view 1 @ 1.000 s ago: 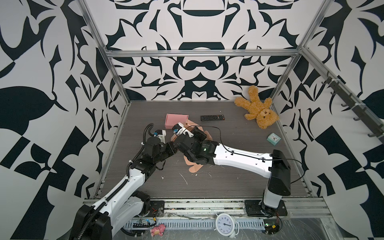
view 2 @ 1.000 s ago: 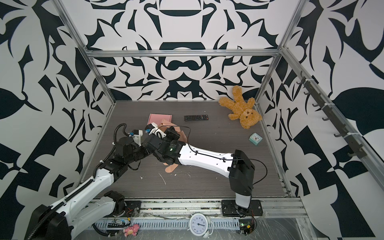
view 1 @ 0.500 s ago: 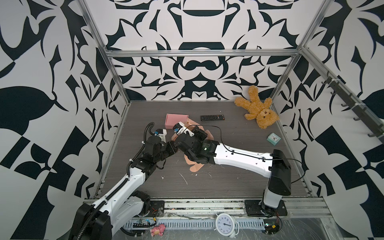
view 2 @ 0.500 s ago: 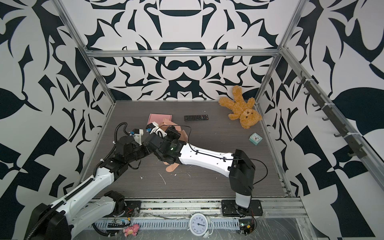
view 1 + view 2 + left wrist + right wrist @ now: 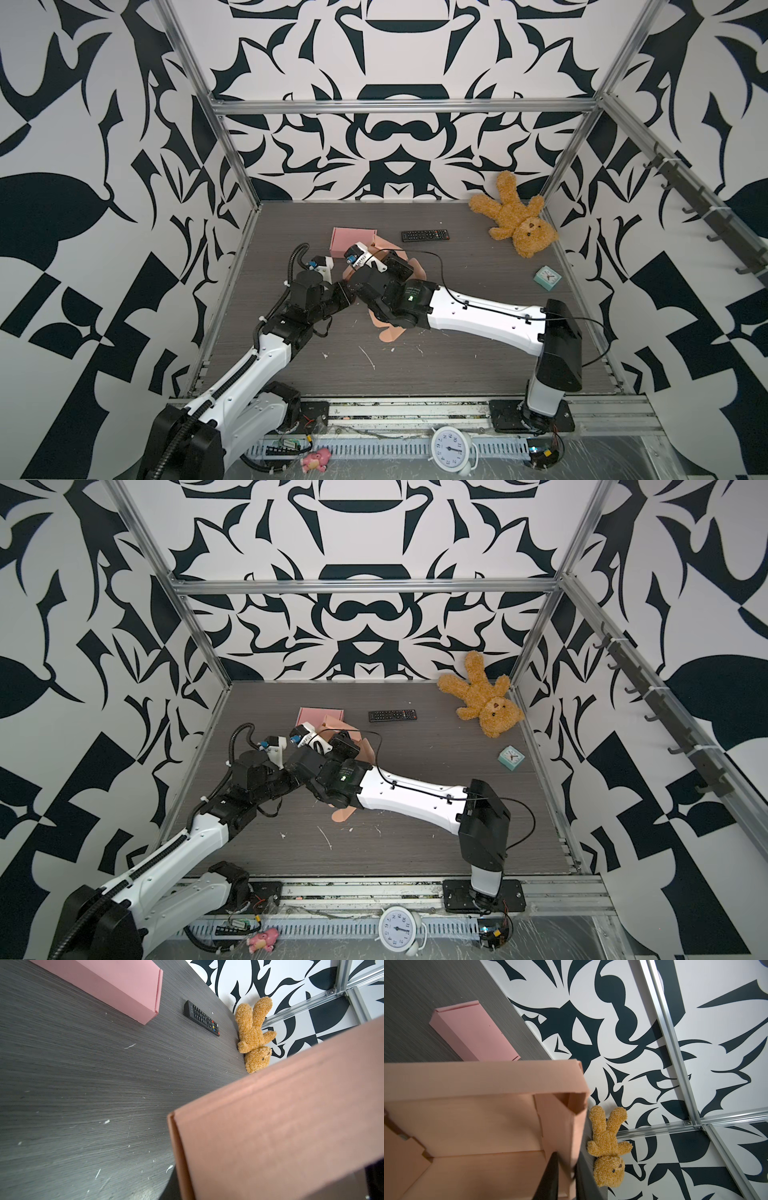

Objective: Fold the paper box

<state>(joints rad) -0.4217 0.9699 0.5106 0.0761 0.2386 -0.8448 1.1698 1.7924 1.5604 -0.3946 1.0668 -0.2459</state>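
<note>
While both arms crowded together over the left middle of the dark wood-grain tabletop (image 5: 457, 365), the half-formed peach corrugated-cardboard box (image 5: 467, 1122) sat beneath them. It was mostly hidden in both top views, with one rounded flap (image 5: 390, 334) poking out toward the near edge under the right forearm. Its back wall and one side wall stood upright, and the inside lay open.

In the right wrist view the right gripper (image 5: 566, 1160) had its two dark fingers (image 5: 550, 1178) on either side of that upright side wall. The jaws were narrow and slightly open around the card.

The left gripper (image 5: 341, 291) reached toward the box from the left, its tips buried behind the right wrist in both top views. Its own wrist view was filled by a tall outer panel of the box seen close up, and I could not tell whether it was pinching the card or only resting against it.

Just behind the peach box lay a closed pink rectangular cardboard box (image 5: 351, 237), flat on the table. A black remote control (image 5: 424, 235) lay to its right, a tan plush teddy bear (image 5: 515, 222) sprawled in the far right corner, and a small teal alarm clock (image 5: 547, 277) stood near the right wall.
</note>
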